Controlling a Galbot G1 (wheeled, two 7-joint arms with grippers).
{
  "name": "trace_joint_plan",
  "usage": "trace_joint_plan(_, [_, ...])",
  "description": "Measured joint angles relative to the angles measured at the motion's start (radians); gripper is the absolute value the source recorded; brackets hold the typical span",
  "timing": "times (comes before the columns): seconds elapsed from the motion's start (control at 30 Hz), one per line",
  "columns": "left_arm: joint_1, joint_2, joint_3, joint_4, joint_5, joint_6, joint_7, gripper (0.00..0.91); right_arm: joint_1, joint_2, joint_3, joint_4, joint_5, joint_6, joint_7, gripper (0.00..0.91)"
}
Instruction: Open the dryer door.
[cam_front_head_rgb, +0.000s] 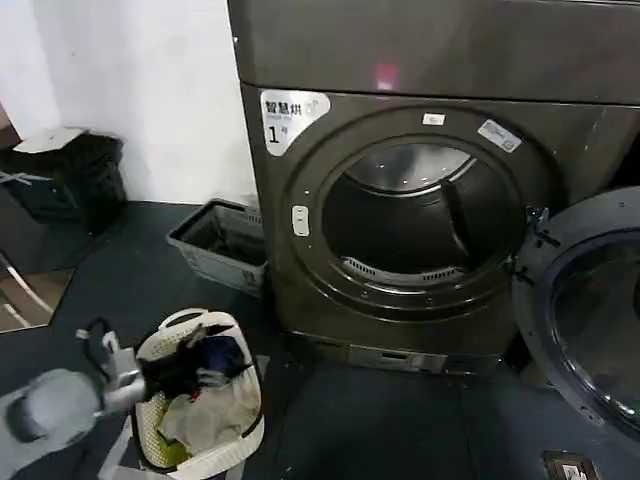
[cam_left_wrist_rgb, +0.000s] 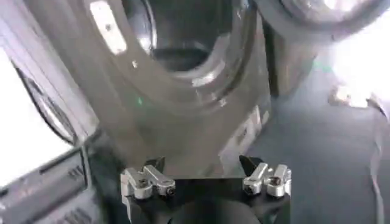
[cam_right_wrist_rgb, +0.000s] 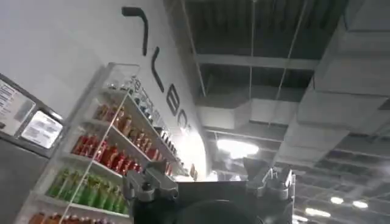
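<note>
On the dark floor (cam_front_head_rgb: 380, 420) a white laundry basket (cam_front_head_rgb: 200, 400) holds dark and pale clothes, a grey bin (cam_front_head_rgb: 222, 243) stands near the white wall (cam_front_head_rgb: 150, 90), a black bag (cam_front_head_rgb: 65, 175) sits farther off, and shelves of coloured bottles (cam_right_wrist_rgb: 103, 158) line another wall under ceiling lights.

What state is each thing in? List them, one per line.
dryer door: swung wide open, hanging at the right
dryer: drum mouth exposed, pink light on
laundry basket: on the floor, full of clothes
grey bin: upright by the dryer
left gripper: open, holding nothing
right gripper: open, pointing at the ceiling
</note>
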Motion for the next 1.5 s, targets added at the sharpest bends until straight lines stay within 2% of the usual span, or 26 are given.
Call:
trace_joint_plan(0.13, [0.029, 0.077, -0.015, 0.018, 0.031, 0.005, 0.037, 0.907, -0.014, -0.007, 0.008, -0.001, 0.005, -0.003, -0.006, 0.907])
trace_joint_plan(0.43, [0.078, 0.178, -0.02, 0.032, 0.103, 0.085, 0.066, 0.907, -0.051, -0.028, 0.032, -0.011, 0.0, 0.001, -0.009, 0.907])
trace_joint_plan(0.5, [0.09, 0.198, -0.024, 0.032, 0.081, 0.109, 0.071, 0.907, -0.056, -0.029, 0.036, -0.011, 0.001, 0.001, -0.01, 0.907])
trace_joint_plan(0.7, [0.108, 0.229, -0.039, 0.052, 0.125, 0.148, 0.113, 0.907, -0.067, -0.029, 0.038, -0.017, 0.001, 0.011, -0.011, 0.907])
trace_joint_plan(0.87, [0.109, 0.234, -0.046, 0.051, 0.148, 0.2, 0.103, 0.907, -0.067, -0.027, 0.033, -0.013, 0.0, 0.011, -0.013, 0.907])
trace_joint_plan(1.17, [0.109, 0.241, -0.049, 0.049, 0.159, 0.217, 0.104, 0.907, -0.077, -0.022, 0.037, -0.003, 0.001, 0.015, -0.015, 0.907])
trace_joint_plan(1.5, [0.11, 0.243, -0.052, 0.066, 0.23, 0.218, 0.155, 0.907, -0.089, -0.027, 0.056, -0.009, 0.003, 0.014, -0.015, 0.907])
